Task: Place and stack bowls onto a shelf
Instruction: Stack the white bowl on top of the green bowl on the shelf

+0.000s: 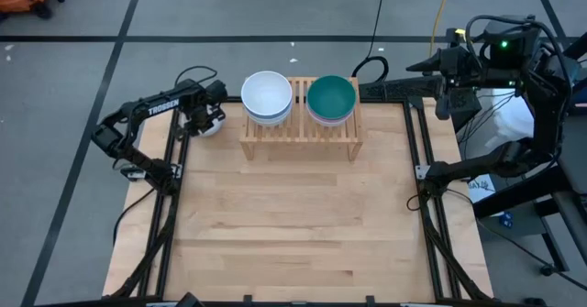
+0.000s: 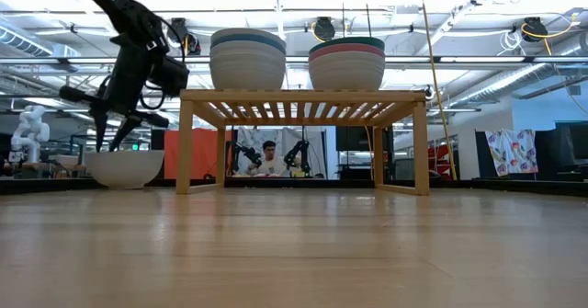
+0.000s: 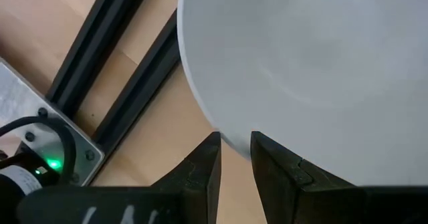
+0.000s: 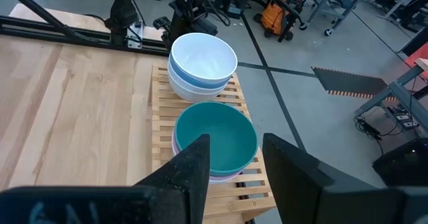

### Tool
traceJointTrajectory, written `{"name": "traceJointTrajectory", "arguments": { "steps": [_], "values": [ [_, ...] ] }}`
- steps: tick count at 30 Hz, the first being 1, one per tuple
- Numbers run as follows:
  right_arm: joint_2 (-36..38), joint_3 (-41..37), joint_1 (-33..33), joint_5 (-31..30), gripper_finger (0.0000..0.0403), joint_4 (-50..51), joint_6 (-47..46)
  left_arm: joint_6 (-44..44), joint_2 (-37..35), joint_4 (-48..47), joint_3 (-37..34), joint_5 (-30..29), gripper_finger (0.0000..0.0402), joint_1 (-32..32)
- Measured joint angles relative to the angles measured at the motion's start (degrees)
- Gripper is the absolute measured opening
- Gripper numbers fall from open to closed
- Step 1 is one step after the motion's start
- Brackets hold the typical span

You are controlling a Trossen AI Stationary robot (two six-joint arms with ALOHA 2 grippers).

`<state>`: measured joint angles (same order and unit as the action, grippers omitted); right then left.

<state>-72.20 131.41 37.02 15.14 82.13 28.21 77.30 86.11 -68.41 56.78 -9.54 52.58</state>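
Here the left gripper (image 1: 207, 116) sits over a lone white bowl (image 1: 209, 124) at the table's far left corner, about nine o'clock from the shelf (image 1: 301, 129). In the left wrist view its dark fingers (image 3: 204, 174) stand a narrow gap apart, straddling the bowl's near rim (image 3: 231, 142); whether they actually pinch it is hard to tell. In the low view the bowl (image 2: 124, 168) rests on the tabletop (image 2: 294, 244) below the gripper (image 2: 115, 129), just beside the shelf's leg.

The shelf (image 2: 303, 106) is pale wood, slatted on top, with plain side legs. It carries two stacks: a white-topped stack (image 1: 267, 97) with a blue bowl beneath, and at three o'clock from it a dark green bowl (image 1: 331, 98) over a pink one. The bowls are smooth, round and glossy.

The right gripper (image 1: 444, 94) hangs off the table's far right corner, its fingers (image 4: 190, 167) partly open and empty, facing the shelf.
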Motion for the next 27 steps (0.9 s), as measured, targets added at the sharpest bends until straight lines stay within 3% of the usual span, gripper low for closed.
{"name": "traceJointTrajectory", "arguments": {
  "steps": [16, 27],
  "values": [
    [0.0, 0.0, 0.0, 0.0, 0.0134, -0.5, 0.1, 1.4, 0.0, -0.8, -1.5, 5.1, 0.0088, -0.2],
    [0.0, 0.0, 0.0, 0.0, 0.0134, -0.5, 2.1, 13.2, 0.0, -0.5, -1.0, 7.5, 0.0088, -2.6]
  ]
}}
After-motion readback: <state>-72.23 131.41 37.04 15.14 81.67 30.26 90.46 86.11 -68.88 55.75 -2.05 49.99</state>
